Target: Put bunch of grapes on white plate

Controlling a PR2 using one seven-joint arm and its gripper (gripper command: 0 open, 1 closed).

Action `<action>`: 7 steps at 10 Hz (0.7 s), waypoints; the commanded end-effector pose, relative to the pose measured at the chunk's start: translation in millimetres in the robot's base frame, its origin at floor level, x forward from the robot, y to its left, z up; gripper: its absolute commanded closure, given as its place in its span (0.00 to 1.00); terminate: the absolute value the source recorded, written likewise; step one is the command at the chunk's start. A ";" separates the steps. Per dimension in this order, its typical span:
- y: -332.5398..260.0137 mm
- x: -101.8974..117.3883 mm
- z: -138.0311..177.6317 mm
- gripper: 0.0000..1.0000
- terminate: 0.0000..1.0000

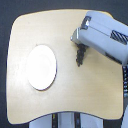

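Observation:
The white plate [41,67] lies flat on the exterior view's left half of the wooden table. The bunch of grapes [79,57] is a small dark elongated cluster to the exterior view's right of the plate, well apart from it. My gripper [78,47] comes in from the upper right on a grey arm, and its tip sits right over the top end of the grapes. The arm's body hides the fingers, so how the jaws stand does not show. Whether the grapes rest on the table or hang from the gripper I cannot tell.
The light wooden table [65,102] has rounded corners and a curved front edge. The grey arm [102,36] covers the table's upper right corner. A dark post [125,80] stands at the right edge of the view.

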 end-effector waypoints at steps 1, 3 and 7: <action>15.4 -5.1 2.9 1.00 0.00; 13.2 -1.6 6.0 1.00 0.00; 10.7 1.7 8.0 1.00 0.00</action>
